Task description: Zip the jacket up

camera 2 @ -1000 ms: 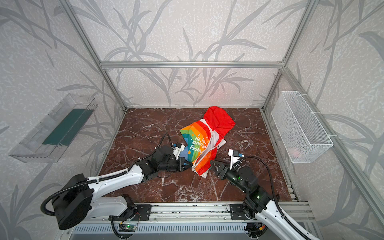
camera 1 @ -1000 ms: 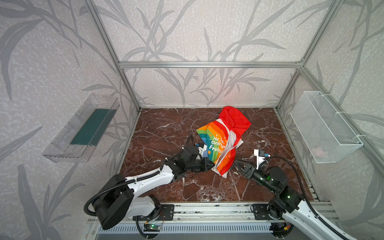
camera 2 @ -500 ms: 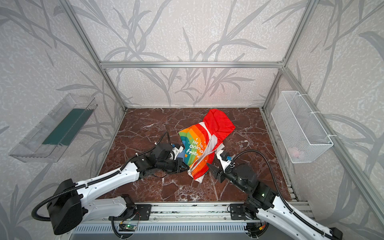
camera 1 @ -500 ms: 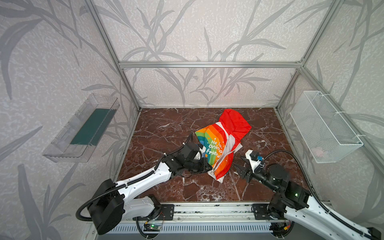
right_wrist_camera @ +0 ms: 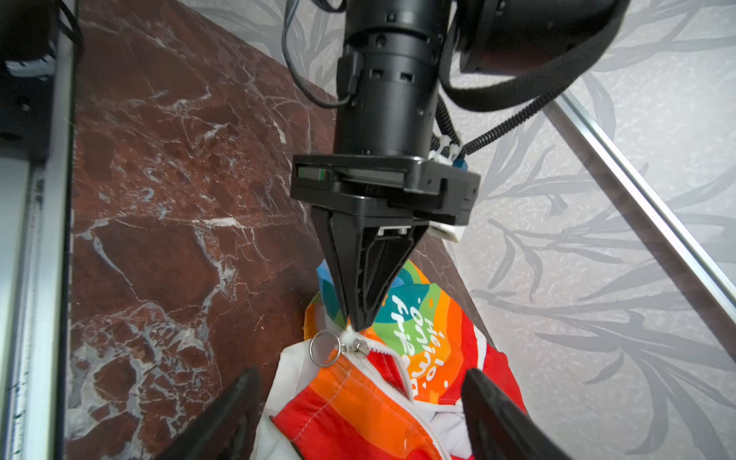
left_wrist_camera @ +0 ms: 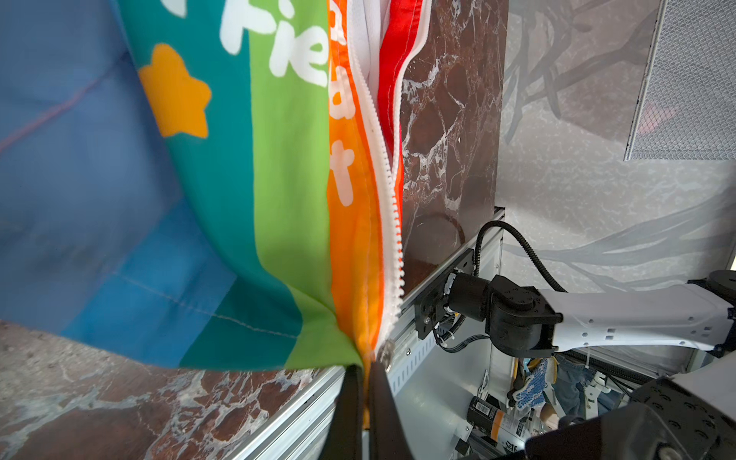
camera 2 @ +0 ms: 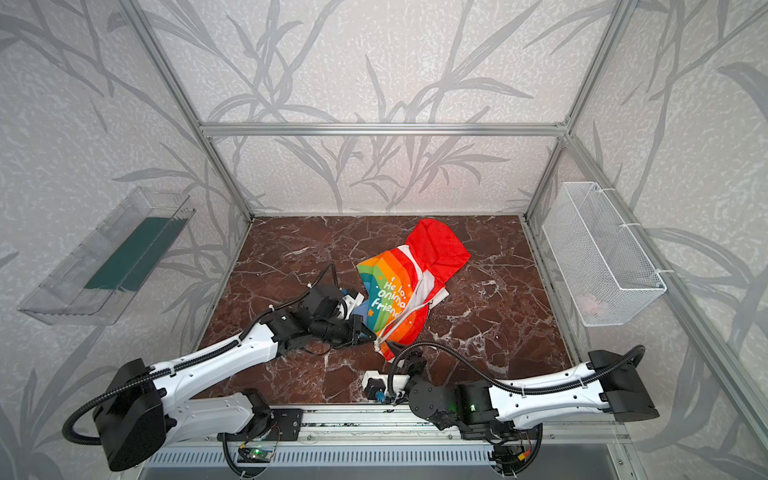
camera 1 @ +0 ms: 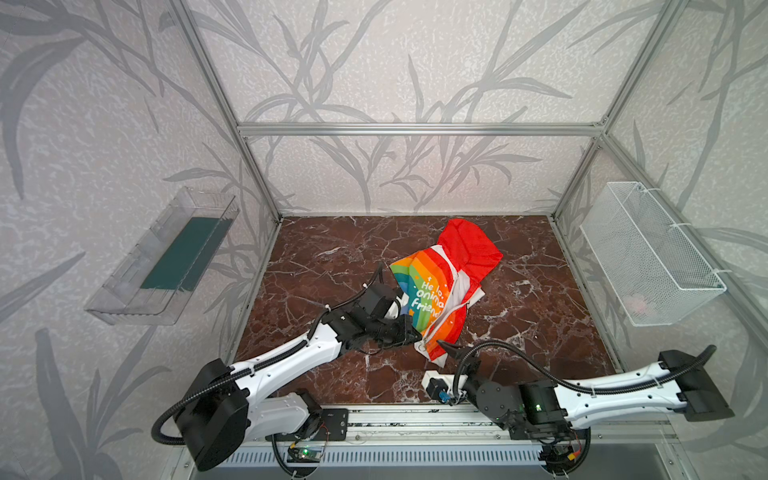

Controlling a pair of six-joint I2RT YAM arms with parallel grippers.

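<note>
We see two arms in white shells with black joints: the left arm [camera 1: 286, 353] and the right arm [camera 1: 615, 388]. A black ribbed cable [camera 1: 498, 343] loops along each. The left hand [right_wrist_camera: 358, 324] ends in black tapered fingers [right_wrist_camera: 346, 271]; a small green light [camera 1: 538, 406] glows on the right arm.

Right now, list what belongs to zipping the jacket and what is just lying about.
Job: thin rainbow-striped jacket with red hood; its white zipper with metal ring pull; left hand, shut on the hem; right hand, open near the pull.
Lying about: clear plastic wall tray; white wire-mesh basket.
</note>
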